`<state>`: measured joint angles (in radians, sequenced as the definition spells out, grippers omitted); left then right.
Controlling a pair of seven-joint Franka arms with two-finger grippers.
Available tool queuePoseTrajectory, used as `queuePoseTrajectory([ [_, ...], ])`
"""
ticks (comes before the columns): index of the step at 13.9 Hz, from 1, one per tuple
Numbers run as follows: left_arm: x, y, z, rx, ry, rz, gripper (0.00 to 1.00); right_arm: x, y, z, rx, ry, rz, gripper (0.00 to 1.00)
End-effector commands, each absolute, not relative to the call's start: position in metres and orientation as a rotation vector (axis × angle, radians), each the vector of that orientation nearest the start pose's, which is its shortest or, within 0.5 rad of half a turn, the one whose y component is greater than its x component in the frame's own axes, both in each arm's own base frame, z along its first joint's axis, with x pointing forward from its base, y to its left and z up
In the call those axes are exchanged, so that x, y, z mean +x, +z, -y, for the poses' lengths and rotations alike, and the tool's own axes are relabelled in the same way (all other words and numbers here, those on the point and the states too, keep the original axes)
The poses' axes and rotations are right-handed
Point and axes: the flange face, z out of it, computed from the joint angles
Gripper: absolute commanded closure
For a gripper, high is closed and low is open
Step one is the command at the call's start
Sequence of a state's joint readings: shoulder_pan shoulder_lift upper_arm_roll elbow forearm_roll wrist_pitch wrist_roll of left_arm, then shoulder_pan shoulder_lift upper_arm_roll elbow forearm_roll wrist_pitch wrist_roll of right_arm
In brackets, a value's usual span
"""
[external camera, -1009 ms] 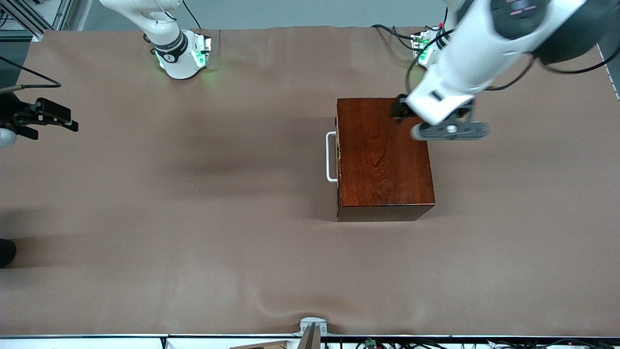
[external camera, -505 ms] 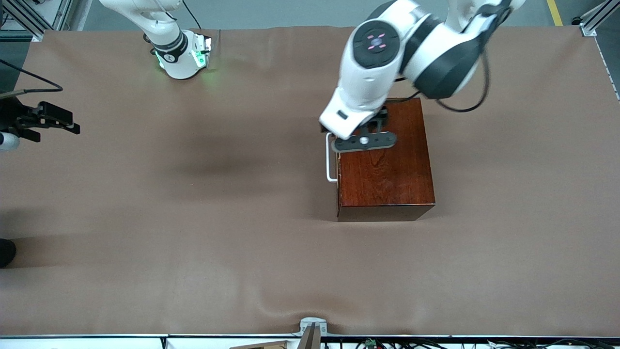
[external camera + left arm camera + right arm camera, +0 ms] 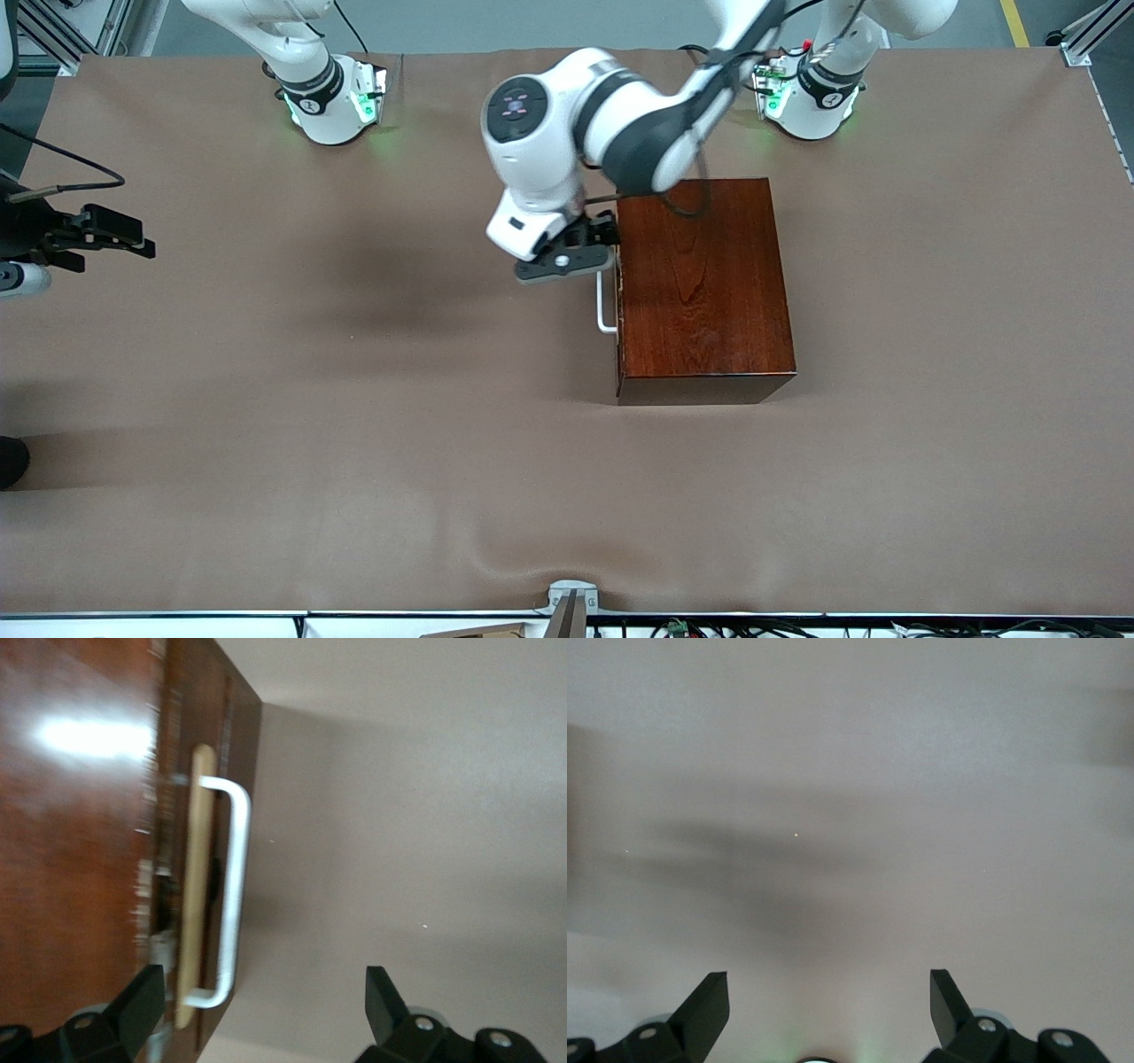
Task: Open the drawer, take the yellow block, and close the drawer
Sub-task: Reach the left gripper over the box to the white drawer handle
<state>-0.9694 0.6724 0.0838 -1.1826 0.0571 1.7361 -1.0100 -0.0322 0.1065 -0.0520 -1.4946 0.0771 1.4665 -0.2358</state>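
Note:
The dark reddish-brown wooden box (image 3: 700,283) stands on the table with its drawer pushed in. The white U-shaped handle (image 3: 603,306) faces the right arm's end of the table. My left gripper (image 3: 571,255) is open and empty over one end of the handle. In the left wrist view the handle (image 3: 232,886) lies between my spread fingers (image 3: 142,1001), close to one of them, and the left gripper (image 3: 263,992) touches nothing. The yellow block is hidden. My right gripper (image 3: 120,235) waits open over bare cloth at the right arm's end, as the right wrist view (image 3: 830,992) shows.
Brown cloth (image 3: 354,399) covers the whole table, with a few wrinkles near the front edge. A metal bracket (image 3: 571,598) sits at the front edge. The arm bases (image 3: 332,102) stand along the back edge.
My left arm swung across the top of the box, from the side opposite the drawer to over the drawer handle. My right gripper drifted slightly.

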Motion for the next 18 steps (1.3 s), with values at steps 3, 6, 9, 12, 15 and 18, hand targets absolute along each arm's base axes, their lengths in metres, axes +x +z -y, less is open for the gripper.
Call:
queuePoseTrajectory([
  [3,0.455,0.358,0.584,-2.948,-0.093,0.097,0.00,0.574,0.608,0.037,-3.032,0.156,0.237,0.00],
  [6,0.449,0.344,0.584,-2.876,-0.134,0.005,0.00,0.571,0.613,0.037,-3.049,0.171,0.240,0.00],
  [9,0.444,0.322,0.587,-2.848,-0.113,-0.012,0.00,0.567,0.625,0.044,-3.065,0.182,0.237,0.00],
  [12,0.444,0.307,0.584,-2.816,-0.088,-0.006,0.00,0.567,0.621,0.057,-3.060,0.192,0.209,0.00],
  [15,0.443,0.306,0.582,-2.803,-0.069,-0.004,0.00,0.567,0.621,0.057,-3.061,0.192,0.206,0.00],
  [18,0.443,0.304,0.578,-2.787,-0.048,0.004,0.00,0.566,0.621,0.065,-3.060,0.193,0.185,0.00],
])
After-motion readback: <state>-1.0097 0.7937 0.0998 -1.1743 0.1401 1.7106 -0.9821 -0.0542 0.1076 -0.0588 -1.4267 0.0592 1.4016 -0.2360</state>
